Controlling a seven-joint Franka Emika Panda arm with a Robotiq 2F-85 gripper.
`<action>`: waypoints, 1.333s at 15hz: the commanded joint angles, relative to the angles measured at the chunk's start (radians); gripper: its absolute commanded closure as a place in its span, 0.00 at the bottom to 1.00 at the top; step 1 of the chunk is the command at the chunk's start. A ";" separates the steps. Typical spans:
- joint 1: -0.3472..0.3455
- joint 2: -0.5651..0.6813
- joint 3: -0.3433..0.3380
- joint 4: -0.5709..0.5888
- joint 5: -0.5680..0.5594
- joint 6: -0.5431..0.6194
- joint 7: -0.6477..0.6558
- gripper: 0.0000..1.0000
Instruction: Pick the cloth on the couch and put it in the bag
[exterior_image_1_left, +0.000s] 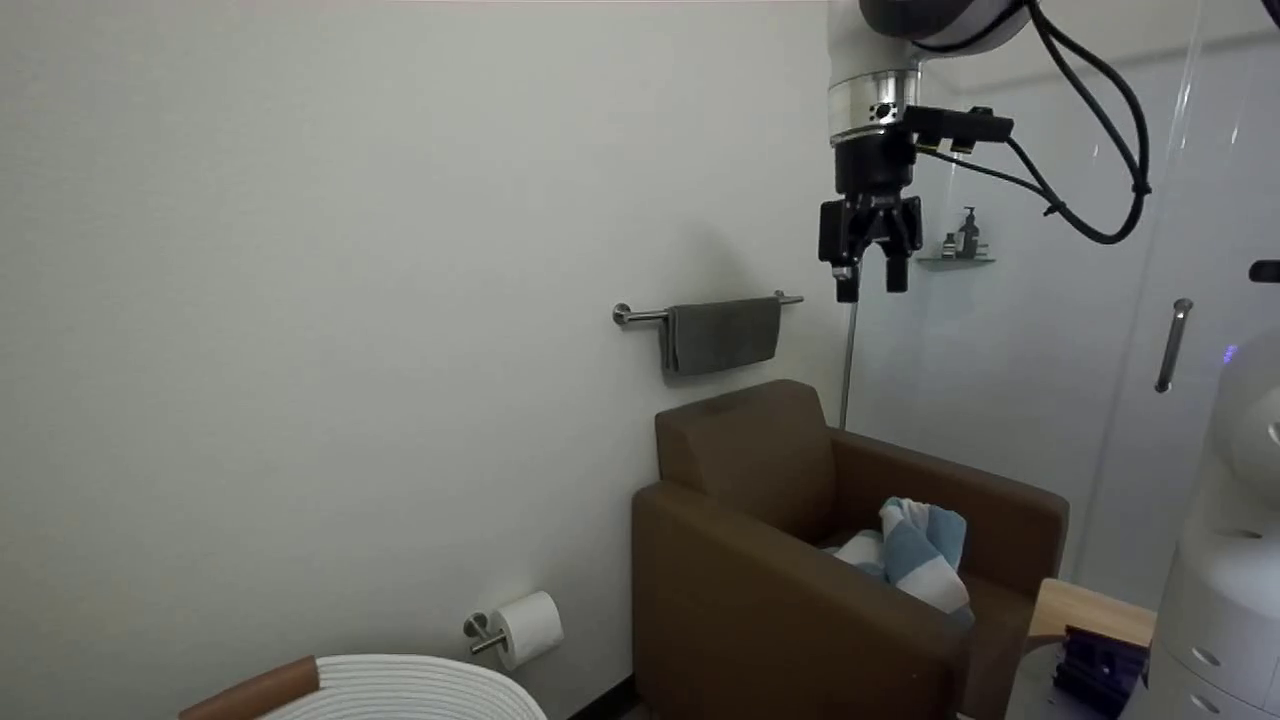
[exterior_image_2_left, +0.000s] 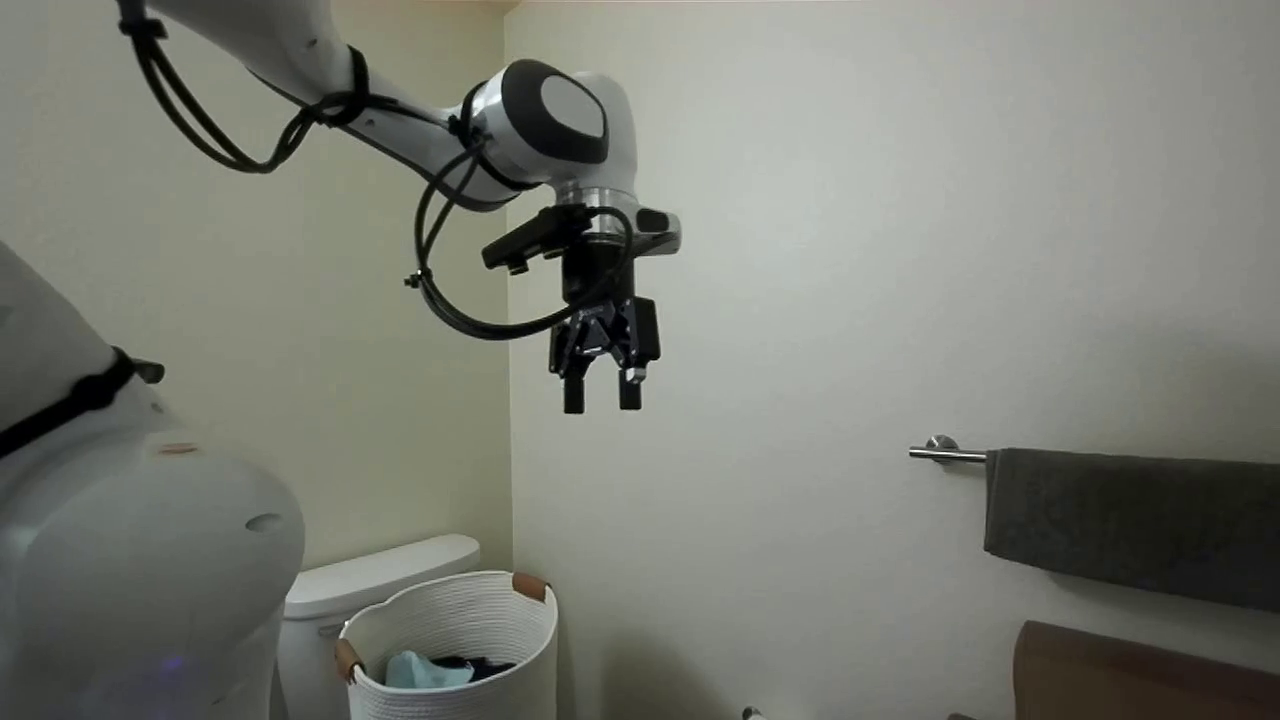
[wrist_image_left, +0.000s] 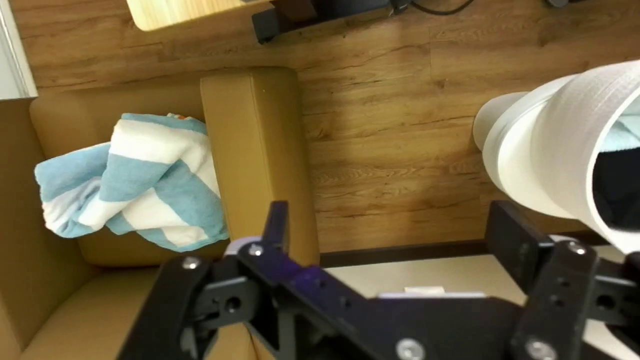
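Note:
A light blue cloth with white bands lies bunched on the seat of the brown couch, against one arm; the cloth and couch fill the left of the wrist view. In an exterior view the cloth partly shows above the near arm of the couch. My gripper hangs high in the air, pointing down, its jaws wide apart around nothing. Below it in an exterior view, the white bag with brown handles holds light blue and black items. The bag's wall is cut off at the wrist view's right edge.
A dark grey towel hangs on a wall bar behind the couch. A paper roll sticks out from the wall between couch and bag. A wooden tabletop stands near the couch's front. A toilet tank is behind the bag.

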 joint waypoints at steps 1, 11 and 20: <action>-0.068 0.104 -0.111 0.087 -0.044 0.030 -0.059 0.00; -0.163 0.307 -0.366 0.301 -0.020 0.031 -0.281 0.00; -0.150 0.346 -0.367 0.317 0.052 0.112 -0.297 0.00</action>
